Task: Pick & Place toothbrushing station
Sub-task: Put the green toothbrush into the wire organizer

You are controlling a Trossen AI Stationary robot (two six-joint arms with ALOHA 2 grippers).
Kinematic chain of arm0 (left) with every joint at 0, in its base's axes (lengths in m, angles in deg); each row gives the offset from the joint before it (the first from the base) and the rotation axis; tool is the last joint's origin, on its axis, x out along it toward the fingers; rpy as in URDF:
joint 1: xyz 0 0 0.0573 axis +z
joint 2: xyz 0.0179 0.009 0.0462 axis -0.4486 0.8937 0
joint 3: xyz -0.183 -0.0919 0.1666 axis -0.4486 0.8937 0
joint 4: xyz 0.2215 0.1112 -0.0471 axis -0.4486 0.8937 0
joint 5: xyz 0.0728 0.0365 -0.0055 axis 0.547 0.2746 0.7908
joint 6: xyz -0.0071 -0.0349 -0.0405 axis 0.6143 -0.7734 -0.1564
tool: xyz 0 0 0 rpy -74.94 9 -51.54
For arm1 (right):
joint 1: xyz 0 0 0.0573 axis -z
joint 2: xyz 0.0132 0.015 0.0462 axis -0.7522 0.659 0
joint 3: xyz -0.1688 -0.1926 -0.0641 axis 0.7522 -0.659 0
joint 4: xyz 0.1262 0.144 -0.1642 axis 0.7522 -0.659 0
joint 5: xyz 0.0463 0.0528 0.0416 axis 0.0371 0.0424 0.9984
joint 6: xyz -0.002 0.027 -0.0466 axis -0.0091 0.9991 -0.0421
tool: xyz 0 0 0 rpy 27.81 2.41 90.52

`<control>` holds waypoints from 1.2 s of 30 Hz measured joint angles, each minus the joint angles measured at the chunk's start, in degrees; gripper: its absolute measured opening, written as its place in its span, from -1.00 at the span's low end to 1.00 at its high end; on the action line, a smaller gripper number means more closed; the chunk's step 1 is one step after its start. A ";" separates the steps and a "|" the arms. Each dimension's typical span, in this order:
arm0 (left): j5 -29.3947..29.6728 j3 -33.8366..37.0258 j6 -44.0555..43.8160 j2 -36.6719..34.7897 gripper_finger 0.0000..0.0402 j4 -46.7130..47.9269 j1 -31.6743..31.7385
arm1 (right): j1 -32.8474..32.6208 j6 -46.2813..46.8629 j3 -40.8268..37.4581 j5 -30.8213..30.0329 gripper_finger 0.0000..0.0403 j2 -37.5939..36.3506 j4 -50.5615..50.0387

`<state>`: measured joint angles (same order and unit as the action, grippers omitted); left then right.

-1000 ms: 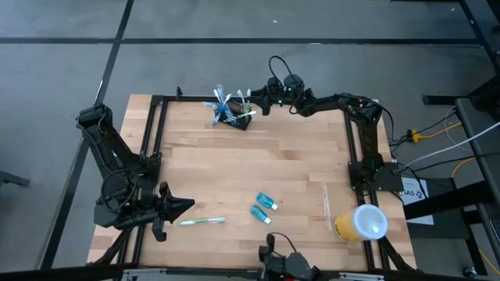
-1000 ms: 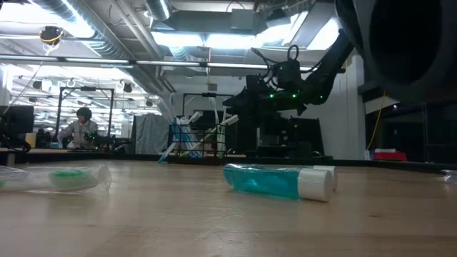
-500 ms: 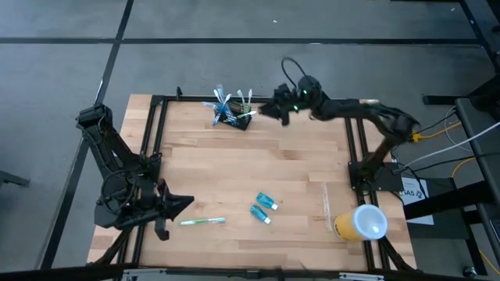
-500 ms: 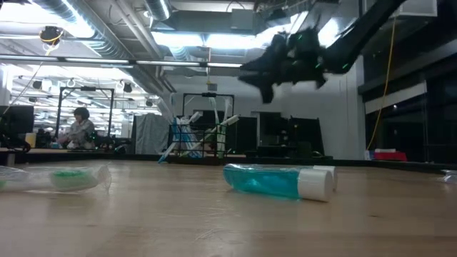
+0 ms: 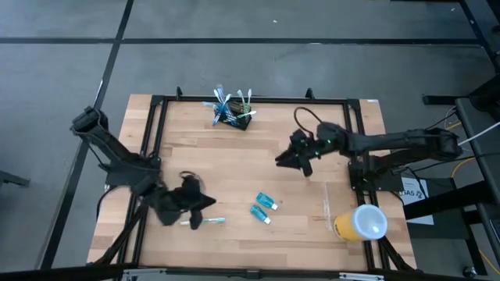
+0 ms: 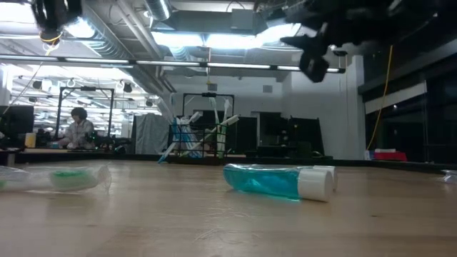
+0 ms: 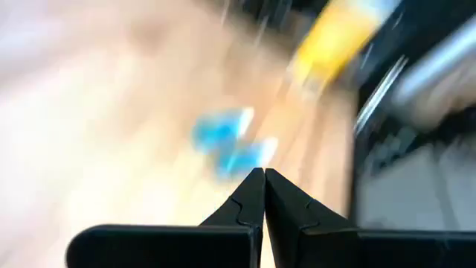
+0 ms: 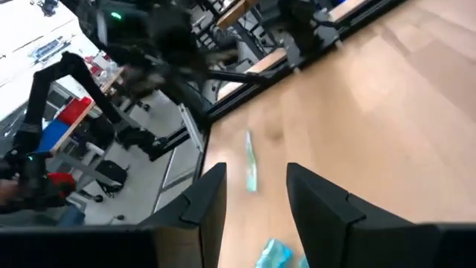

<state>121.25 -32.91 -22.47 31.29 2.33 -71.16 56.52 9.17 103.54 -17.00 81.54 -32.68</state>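
Note:
The toothbrushing station (image 5: 233, 115), a low black wire-mesh holder with several toothbrushes sticking out of it, stands on its base near the table's far edge; it also shows in the low view (image 6: 196, 140). My right gripper (image 5: 279, 161) is open and empty above the middle right of the table, well clear of the holder; its wrist view (image 8: 256, 177) shows the gap between the fingers. My left gripper (image 5: 211, 203) is shut and empty at the near left, high above a wrapped toothbrush (image 5: 205, 222); its fingertips meet in its wrist view (image 7: 263, 179).
Two blue tubes (image 5: 266, 202) (image 5: 260, 213) lie near the table's near middle; one shows close in the low view (image 6: 278, 180). A yellow cup with a white round lid (image 5: 361, 222) lies at the near right corner. A black frame (image 5: 258, 99) runs around the table.
My right gripper has drawn away from the holder at the far edge, swinging toward the table's near side and right of middle. My left gripper has come down from the near left corner and gone toward the table's right, over the wrapped toothbrush. The holder has stayed where it was.

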 joint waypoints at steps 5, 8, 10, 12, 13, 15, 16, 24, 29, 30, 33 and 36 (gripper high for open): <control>-22.90 -0.17 3.84 4.01 -0.97 4.67 6.84 | -6.39 3.45 -0.79 -7.51 -0.29 -2.86 -0.09; -33.02 -2.70 8.80 8.21 -0.94 7.20 9.10 | -9.54 3.78 -0.79 -10.56 -0.29 -3.23 -0.15; -37.88 -5.15 13.16 12.02 -0.89 9.65 10.02 | -11.32 3.78 -0.79 -12.71 -0.29 -3.23 -0.26; -41.64 -7.43 17.51 16.27 -0.82 12.10 10.96 | -12.94 3.80 -0.79 -15.29 -0.29 -3.23 -0.25; -42.86 -8.54 19.30 18.55 -0.78 12.62 11.41 | -13.81 3.80 -0.79 -16.60 -0.29 -3.23 -0.31; -43.02 -10.60 21.51 22.63 -0.69 13.37 12.39 | -15.40 3.98 -0.79 -19.27 -0.29 -3.23 -0.28; -42.43 -11.26 22.27 24.52 -0.64 13.38 12.85 | -16.20 4.15 -0.79 -20.58 -0.29 -3.23 -0.26; -38.70 -13.25 22.87 32.42 -0.35 10.27 14.34 | -22.47 6.57 -0.79 -27.81 -0.29 -3.23 -0.27; -39.68 -13.30 21.96 33.43 -0.30 8.12 13.89 | -25.56 6.73 -0.79 -31.23 -0.29 -3.23 -0.58; -39.92 -13.30 21.81 33.74 -0.30 8.10 13.88 | -25.88 6.73 -0.79 -31.70 -0.29 -3.23 -0.72; -40.59 -13.30 21.36 34.74 -0.35 8.11 13.88 | -26.40 6.74 -0.79 -32.51 -0.29 -3.23 -1.18; -40.32 -13.34 20.54 35.34 -0.48 8.22 13.94 | -26.73 6.80 -0.79 -32.86 -0.29 -3.23 -1.38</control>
<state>80.93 -46.25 -1.93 66.63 10.55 -57.22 29.79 15.97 102.75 -49.86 78.30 -34.06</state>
